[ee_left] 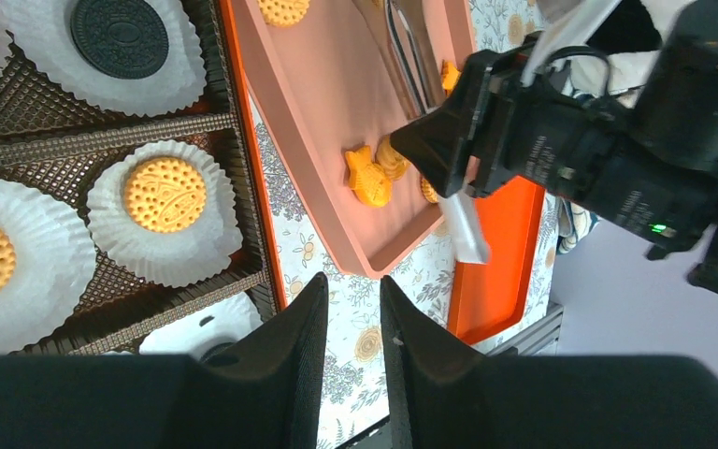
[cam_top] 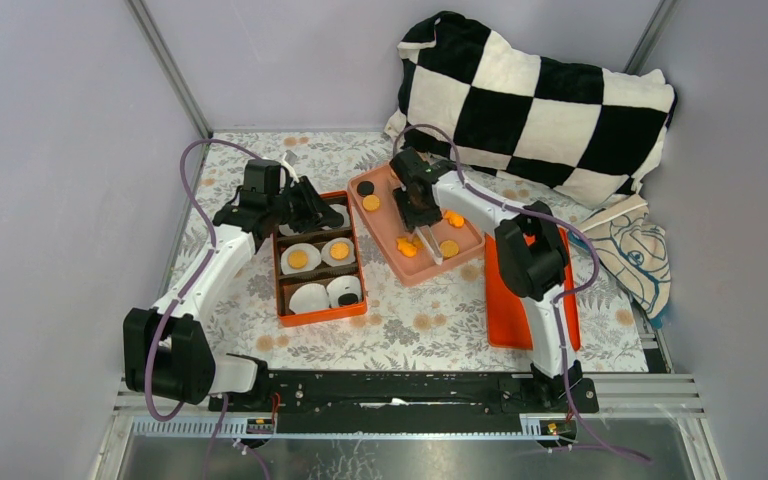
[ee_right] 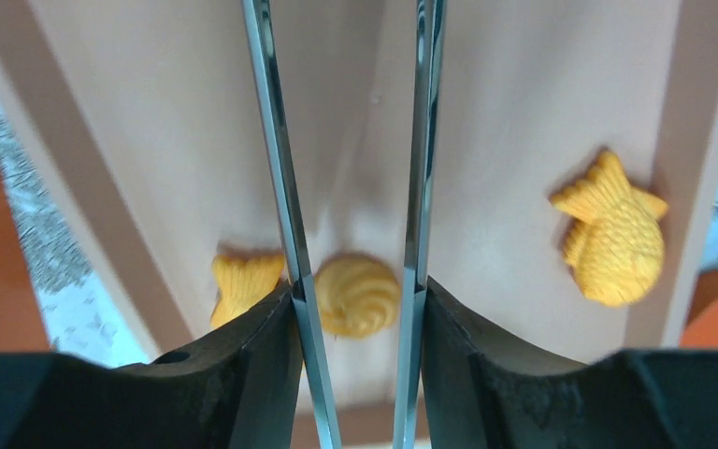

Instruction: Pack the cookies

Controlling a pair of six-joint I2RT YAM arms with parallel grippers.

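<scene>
Shell cookie lies btwn parted blades of R end effector, on pink tray.

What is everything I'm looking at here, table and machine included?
Pink tray: one, centre of the table.
Loose cookies: at least six, golden-orange plus one black, on the tray.
Orange box: one, divided, left of the tray.
Paper cups: at least five, white, inside the box.
Packed cookies: four seen, two golden and two black, in cups.
Orange panel: one, flat, right of the tray.
Pillow: one, black-and-white checks, back right.
Printed cloth: one, pale, far right.
Tablecloth: one, floral.
Arms: two, white and black, near edge.
Left gripper: black, slightly open, empty, at the box's far end.
Right gripper: open, metal blades either side of a shell cookie.
</scene>
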